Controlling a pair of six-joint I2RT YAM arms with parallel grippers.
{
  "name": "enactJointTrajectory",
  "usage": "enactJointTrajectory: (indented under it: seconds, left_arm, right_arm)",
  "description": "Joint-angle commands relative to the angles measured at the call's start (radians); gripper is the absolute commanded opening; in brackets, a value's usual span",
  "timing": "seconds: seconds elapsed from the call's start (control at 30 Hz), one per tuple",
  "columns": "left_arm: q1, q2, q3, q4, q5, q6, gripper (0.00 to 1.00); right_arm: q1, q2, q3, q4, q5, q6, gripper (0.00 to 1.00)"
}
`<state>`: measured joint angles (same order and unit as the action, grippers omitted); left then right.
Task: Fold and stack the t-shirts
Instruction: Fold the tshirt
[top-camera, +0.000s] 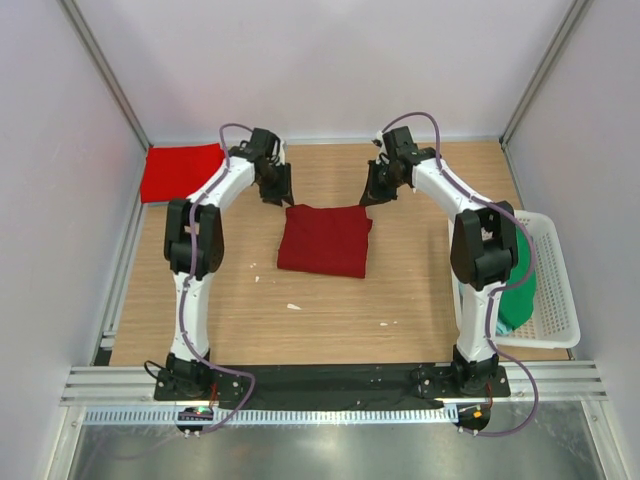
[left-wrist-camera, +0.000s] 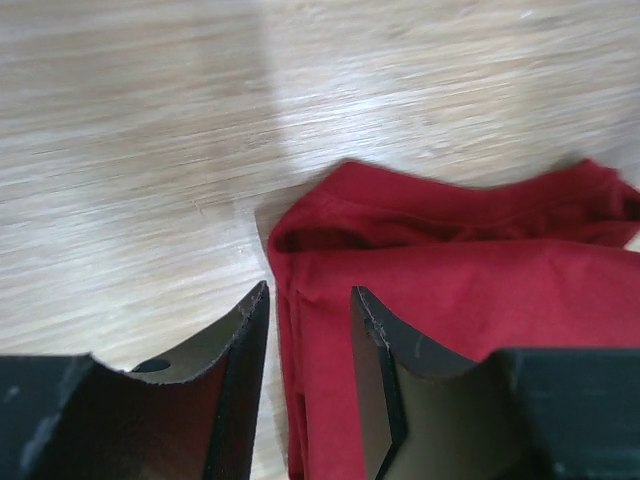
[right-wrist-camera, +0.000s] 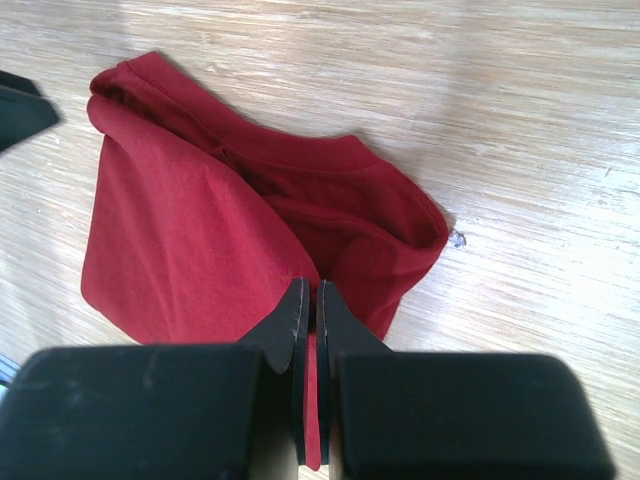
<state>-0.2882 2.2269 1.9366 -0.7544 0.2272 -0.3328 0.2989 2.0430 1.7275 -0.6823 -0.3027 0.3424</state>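
Observation:
A dark maroon t-shirt (top-camera: 325, 240) lies folded into a rough square in the middle of the table. My left gripper (top-camera: 275, 195) hovers over its far left corner. In the left wrist view this gripper (left-wrist-camera: 308, 305) is open and empty, with the shirt's edge (left-wrist-camera: 450, 270) below the gap. My right gripper (top-camera: 375, 195) pinches the far right corner. In the right wrist view it (right-wrist-camera: 308, 295) is shut, with only a thin slit, on the shirt (right-wrist-camera: 180, 230). A brighter red t-shirt (top-camera: 182, 170) lies folded at the far left. A green t-shirt (top-camera: 520, 290) sits in the basket.
A white plastic basket (top-camera: 560, 290) stands at the right edge, beside the right arm. White walls close in the table at the left, back and right. A few small white specks (top-camera: 293, 306) lie on the wood in front of the maroon shirt.

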Motion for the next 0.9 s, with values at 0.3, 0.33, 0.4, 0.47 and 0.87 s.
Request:
enactJointTrajectory:
  seconds: [0.3, 0.33, 0.4, 0.47, 0.87]
  left_arm:
    - [-0.026, 0.077, 0.002, 0.003, 0.008, -0.002, 0.37]
    - [-0.026, 0.083, 0.002, 0.007, 0.008, -0.003, 0.36]
    - [-0.026, 0.086, -0.004, 0.027, 0.001, -0.006, 0.34]
    - [-0.026, 0.089, -0.001, 0.036, -0.011, -0.009, 0.27]
    - [-0.026, -0.143, -0.134, 0.055, -0.08, -0.014, 0.0]
  right_arm:
    - [0.002, 0.013, 0.055, 0.01, -0.007, -0.011, 0.01]
    - [0.002, 0.014, 0.055, 0.01, -0.009, -0.011, 0.01]
    - [0.002, 0.014, 0.052, 0.01, -0.009, -0.013, 0.01]
    - [0.002, 0.014, 0.049, 0.012, -0.009, -0.013, 0.01]
    - [0.002, -0.046, 0.052, -0.033, 0.011, -0.017, 0.01]
